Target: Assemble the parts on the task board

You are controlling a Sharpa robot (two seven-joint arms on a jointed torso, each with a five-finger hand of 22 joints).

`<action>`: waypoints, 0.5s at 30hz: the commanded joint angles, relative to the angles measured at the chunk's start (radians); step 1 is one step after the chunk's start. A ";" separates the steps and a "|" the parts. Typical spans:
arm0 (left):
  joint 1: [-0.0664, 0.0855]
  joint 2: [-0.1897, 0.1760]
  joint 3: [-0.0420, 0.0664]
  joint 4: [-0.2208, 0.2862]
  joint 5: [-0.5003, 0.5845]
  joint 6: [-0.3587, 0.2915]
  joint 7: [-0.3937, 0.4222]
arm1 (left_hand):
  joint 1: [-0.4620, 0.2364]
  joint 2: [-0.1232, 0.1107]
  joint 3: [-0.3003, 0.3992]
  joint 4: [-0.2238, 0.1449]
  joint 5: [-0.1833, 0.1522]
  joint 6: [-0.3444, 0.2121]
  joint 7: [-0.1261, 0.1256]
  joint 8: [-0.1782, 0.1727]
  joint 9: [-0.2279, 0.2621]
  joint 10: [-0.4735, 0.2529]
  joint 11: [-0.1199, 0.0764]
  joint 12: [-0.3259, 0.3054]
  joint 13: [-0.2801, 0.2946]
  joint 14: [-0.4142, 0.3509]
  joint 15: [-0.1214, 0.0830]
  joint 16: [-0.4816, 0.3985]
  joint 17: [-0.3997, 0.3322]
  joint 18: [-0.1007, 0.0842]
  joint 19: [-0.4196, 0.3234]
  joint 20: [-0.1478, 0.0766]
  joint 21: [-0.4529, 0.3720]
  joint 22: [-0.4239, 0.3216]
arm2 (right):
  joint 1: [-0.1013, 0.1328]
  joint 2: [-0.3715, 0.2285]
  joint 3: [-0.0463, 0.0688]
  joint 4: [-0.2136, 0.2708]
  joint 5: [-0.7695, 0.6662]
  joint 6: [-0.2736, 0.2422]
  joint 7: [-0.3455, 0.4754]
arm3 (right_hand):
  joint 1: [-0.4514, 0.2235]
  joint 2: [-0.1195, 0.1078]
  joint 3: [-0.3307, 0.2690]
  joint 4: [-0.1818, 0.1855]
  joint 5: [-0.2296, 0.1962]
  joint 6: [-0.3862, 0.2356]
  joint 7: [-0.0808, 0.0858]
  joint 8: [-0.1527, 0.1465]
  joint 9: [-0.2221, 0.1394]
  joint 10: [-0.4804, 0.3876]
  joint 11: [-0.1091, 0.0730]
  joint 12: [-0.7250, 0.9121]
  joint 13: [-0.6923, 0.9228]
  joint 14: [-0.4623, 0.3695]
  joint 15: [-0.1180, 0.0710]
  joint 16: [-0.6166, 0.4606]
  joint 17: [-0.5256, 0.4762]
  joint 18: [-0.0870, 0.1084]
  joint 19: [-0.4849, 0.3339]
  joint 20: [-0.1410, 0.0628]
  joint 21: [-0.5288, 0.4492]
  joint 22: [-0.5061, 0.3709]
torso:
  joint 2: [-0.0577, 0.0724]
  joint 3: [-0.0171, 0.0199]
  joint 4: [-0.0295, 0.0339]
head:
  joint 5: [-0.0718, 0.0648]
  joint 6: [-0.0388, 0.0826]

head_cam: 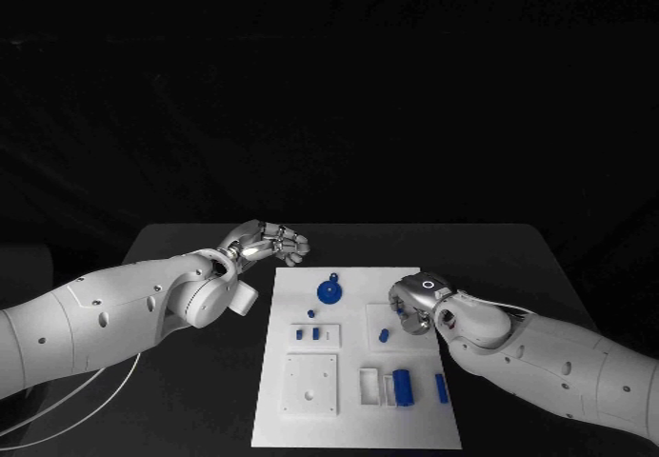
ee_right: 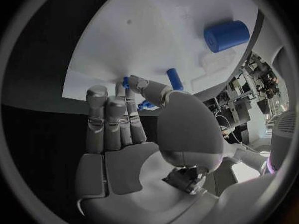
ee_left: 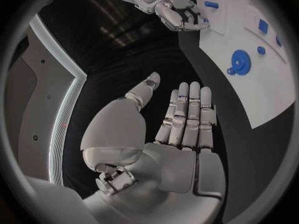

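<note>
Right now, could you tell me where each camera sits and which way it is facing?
Head view: on the robot's head, looking down at the task board; both arms enter, left hand beside the board, right hand at its edge.
Left wrist view: behind the left hand, looking over the black table toward the board.
Right wrist view: behind the right hand, facing the board closely.
Shared: head and left wrist views both show the blue gear.

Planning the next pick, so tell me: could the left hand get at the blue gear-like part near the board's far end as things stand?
Probably yes. The left hand hovers empty beside the task board's far corner, the blue gear-like part lies uncovered close by, and the right hand sits off to the side.
</note>
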 commanded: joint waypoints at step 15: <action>0.001 0.005 0.001 -0.002 0.009 0.004 0.001 | -0.003 0.002 -0.007 0.001 0.000 -0.006 -0.002 0.004 0.000 -0.003 0.001 -0.003 -0.002 0.007 -0.001 -0.006 0.002 0.013 -0.001 0.005 -0.006 0.002 | -0.010 0.005 -0.005 0.008 -0.065 -0.056 -0.025 | 0.006 0.002 0.009 -0.010 -0.005 0.036 -0.014 0.018 0.008 0.120 -0.011 0.011 0.020 0.014 -0.023 0.003 -0.002 0.064 0.009 -0.016 0.015 0.020 | -0.001 -0.0007 0.0000 | -0.009 -0.004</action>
